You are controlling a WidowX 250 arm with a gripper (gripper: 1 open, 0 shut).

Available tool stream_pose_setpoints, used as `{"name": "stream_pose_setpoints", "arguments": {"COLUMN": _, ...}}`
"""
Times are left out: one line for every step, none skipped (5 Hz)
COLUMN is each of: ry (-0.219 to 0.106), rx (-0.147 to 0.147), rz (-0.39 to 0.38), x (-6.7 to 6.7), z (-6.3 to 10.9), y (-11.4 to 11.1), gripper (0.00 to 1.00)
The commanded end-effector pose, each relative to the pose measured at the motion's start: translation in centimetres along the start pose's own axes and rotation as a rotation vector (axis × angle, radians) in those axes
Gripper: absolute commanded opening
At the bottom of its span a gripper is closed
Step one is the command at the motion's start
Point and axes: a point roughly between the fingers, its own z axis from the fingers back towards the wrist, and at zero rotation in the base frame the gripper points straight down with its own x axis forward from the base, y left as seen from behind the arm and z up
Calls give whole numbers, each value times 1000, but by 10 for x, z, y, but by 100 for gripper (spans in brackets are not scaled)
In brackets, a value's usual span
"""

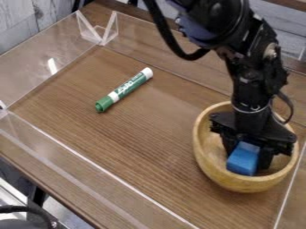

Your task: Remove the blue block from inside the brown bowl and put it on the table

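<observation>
Bright-blue soft-edged block (pixel 242 158), likely light, stiff, perhaps slick; best taken by 2 opposite long sides. Black tool (pixel 248 139) clamped on block, inside tan wooden bowl (pixel 208 161).

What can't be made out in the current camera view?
- Gripper fingertips: dark on dark, partly behind the blue block; contact points unclear.
- Block's far side: hidden by the gripper.
- Brown bowl floor: mostly covered by gripper and block.
- Marker lettering: too small.
- Arm base: cut off by top edge.
</observation>
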Motion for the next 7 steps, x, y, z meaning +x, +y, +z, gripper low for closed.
{"name": "stream_pose_setpoints", "arguments": {"ry": -18, "rx": 4, "rz": 1, "x": 2, "z": 16, "y": 2, "gripper": 0}}
{"name": "stream_pose_setpoints", "arguments": {"ry": -15, "rx": 9, "rz": -3, "x": 2, "z": 22, "y": 3, "gripper": 0}}
{"name": "stream_pose_setpoints", "arguments": {"ry": -14, "rx": 13, "rz": -6, "x": 2, "z": 28, "y": 5, "gripper": 0}}
{"name": "stream_pose_setpoints", "arguments": {"ry": -17, "rx": 16, "rz": -9, "x": 2, "z": 35, "y": 6, "gripper": 0}}
{"name": "stream_pose_setpoints", "arguments": {"ry": -22, "rx": 16, "rz": -9, "x": 3, "z": 43, "y": 8, "gripper": 0}}
{"name": "stream_pose_setpoints", "arguments": {"ry": -26, "rx": 17, "rz": -10, "x": 4, "z": 50, "y": 10, "gripper": 0}}
{"name": "stream_pose_setpoints", "arguments": {"ry": -39, "rx": 16, "rz": -7, "x": 4, "z": 60, "y": 13, "gripper": 0}}
